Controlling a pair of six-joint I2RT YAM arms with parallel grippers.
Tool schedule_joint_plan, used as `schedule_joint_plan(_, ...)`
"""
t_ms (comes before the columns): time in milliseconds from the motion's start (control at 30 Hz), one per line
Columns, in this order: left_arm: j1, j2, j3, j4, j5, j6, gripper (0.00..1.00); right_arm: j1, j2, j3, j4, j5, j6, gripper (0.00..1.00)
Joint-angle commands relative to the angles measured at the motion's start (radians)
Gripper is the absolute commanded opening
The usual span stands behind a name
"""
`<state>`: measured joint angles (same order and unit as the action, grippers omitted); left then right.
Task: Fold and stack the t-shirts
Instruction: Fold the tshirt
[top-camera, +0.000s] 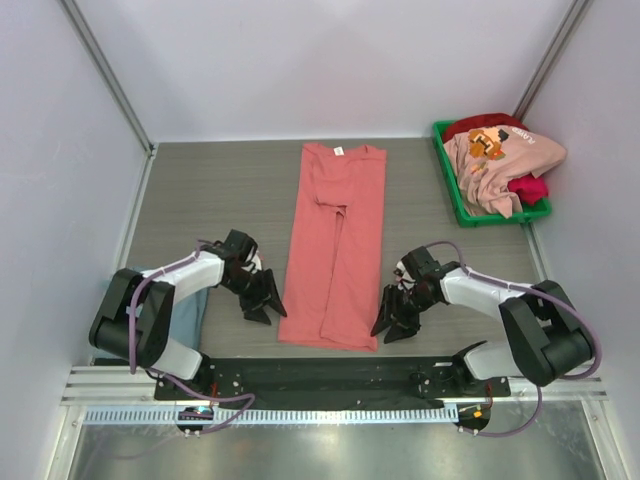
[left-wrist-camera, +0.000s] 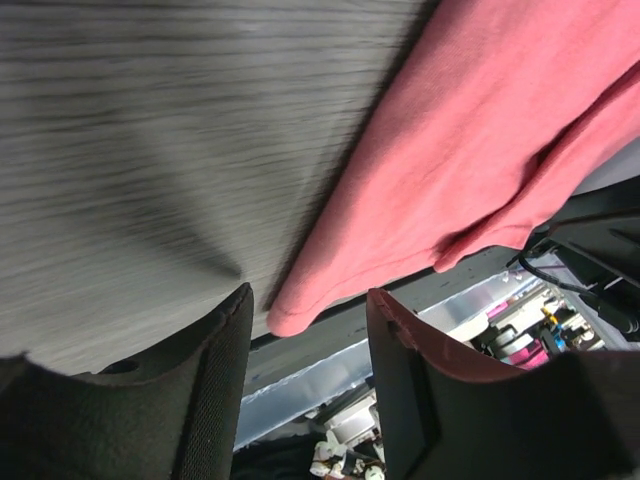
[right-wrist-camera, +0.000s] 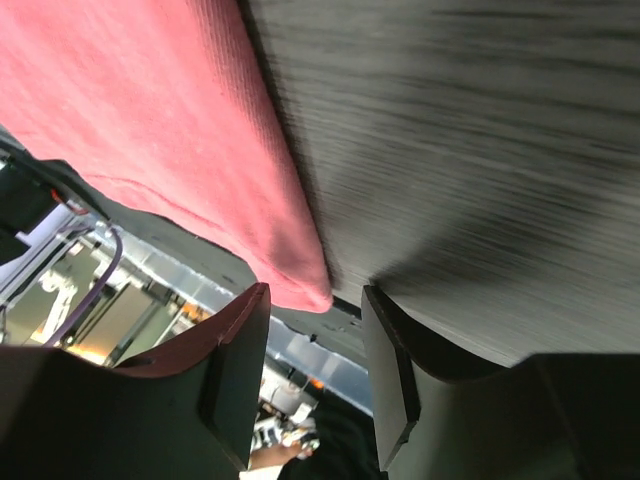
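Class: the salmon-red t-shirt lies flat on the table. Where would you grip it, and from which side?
Grip the salmon-red t-shirt probably by its two near hem corners: left gripper from the left edge, right gripper from the right. It lies as a long flat strip, and those corners offer free edges nearest the arms.

The table was a grey wood-grain surface, closed in by pale walls on its left, far and right sides. A salmon-red t-shirt lay flat along its middle, folded into a long narrow strip, with the collar at the far end and the hem close to the near edge. Both near corners of the shirt rested on bare wood. A green bin stood in the far right corner. At the near left lay a grey-blue cloth, probably a folded tee, though most of it was covered from above.
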<state>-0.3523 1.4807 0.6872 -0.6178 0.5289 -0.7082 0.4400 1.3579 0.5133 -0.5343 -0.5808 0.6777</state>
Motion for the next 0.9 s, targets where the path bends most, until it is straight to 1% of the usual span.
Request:
schedule_joint_plan(0, -0.024, 0.023, -0.009, 0.085, 0.055, -0.042, 0.5, 0.02, 0.046, -0.019, 0.048, -0.02, 0.032, 0.48)
schedule_joint_plan(333, -0.053, 0.069, -0.02, 0.093, 0.063, -0.057, 0.43, 0.066, 0.061, -0.03, 0.085, -0.025, 0.054, 0.46)
schedule_joint_plan(600, -0.077, -0.003, -0.067, 0.039, 0.031, -0.034, 0.41, 0.078, 0.092, -0.036, 0.138, -0.017, 0.086, 0.45)
schedule_joint_plan(733, -0.077, 0.001, -0.068, 0.062, 0.046, -0.034, 0.35, 0.078, 0.096, -0.033, 0.143, -0.011, 0.082, 0.42)
schedule_joint_plan(767, -0.079, 0.006, -0.068, 0.072, 0.051, -0.036, 0.33, 0.08, 0.096, -0.032, 0.148, -0.014, 0.083, 0.33)
schedule_joint_plan(800, -0.079, 0.007, -0.067, 0.084, 0.063, -0.039, 0.28, 0.078, 0.095, -0.027, 0.154, -0.016, 0.083, 0.25)
schedule_joint_plan(833, -0.079, 0.013, -0.064, 0.087, 0.066, -0.039, 0.24, 0.078, 0.093, -0.024, 0.152, -0.014, 0.083, 0.15)
schedule_joint_plan(867, -0.079, 0.013, -0.063, 0.087, 0.065, -0.039, 0.16, 0.078, 0.084, -0.016, 0.146, -0.008, 0.079, 0.04)
